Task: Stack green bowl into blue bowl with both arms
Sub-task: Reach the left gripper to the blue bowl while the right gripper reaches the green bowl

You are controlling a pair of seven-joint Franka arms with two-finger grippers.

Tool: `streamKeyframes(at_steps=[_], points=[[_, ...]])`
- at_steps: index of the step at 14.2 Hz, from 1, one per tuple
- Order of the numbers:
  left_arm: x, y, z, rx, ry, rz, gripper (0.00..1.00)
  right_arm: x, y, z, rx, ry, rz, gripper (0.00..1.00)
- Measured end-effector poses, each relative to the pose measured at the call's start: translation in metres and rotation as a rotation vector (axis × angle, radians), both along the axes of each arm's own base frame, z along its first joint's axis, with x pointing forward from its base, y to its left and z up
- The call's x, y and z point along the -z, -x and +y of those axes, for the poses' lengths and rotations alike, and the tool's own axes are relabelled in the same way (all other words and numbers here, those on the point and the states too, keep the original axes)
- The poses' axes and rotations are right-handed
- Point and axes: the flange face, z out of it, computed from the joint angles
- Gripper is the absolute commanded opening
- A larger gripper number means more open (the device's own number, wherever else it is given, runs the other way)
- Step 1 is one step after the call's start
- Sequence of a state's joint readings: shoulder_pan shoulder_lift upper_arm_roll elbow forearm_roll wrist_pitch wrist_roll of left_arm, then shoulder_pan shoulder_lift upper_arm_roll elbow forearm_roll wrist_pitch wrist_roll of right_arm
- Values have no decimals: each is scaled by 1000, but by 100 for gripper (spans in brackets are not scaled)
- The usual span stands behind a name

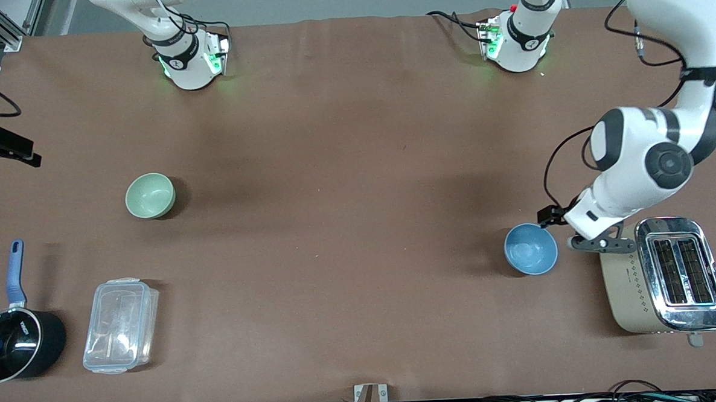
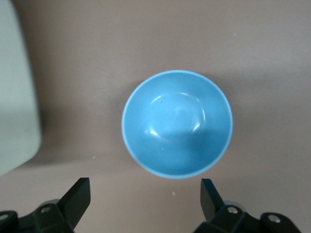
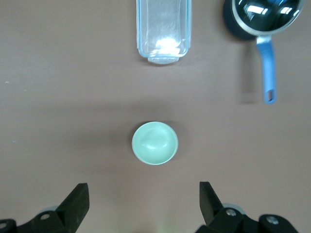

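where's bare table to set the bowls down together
The widest bare stretch lies mid-table between the green bowl and the blue bowl. It is crowded by the toaster, where the left gripper hovers, and by the saucepan and clear container.
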State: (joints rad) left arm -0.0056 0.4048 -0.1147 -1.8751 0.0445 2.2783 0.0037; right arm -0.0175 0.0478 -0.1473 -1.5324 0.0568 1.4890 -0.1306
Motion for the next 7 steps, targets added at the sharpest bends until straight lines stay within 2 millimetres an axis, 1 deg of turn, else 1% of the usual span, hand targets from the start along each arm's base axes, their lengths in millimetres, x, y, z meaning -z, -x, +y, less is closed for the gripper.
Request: streamKeyframes(at_steps=[2,3,4,5,6,7], points=[[30,-4,1,-4,9,-13,94,36,8,-43,18,-83,30,100],[42,-6,3,-9,13,-18,90,61,11,-63,-1,-119,29,100],[52,-7,6,-14,15,-21,85,90,14,-77,-20,-156,18,100],[60,-8,10,-19,16,-22,77,122,18,-85,-29,-194,4,100],[67,-8,12,-20,16,-24,65,155,22,-88,-29,-227,-9,100],[71,-9,15,-21,13,-23,53,183,26,-87,-20,-241,-20,100]])
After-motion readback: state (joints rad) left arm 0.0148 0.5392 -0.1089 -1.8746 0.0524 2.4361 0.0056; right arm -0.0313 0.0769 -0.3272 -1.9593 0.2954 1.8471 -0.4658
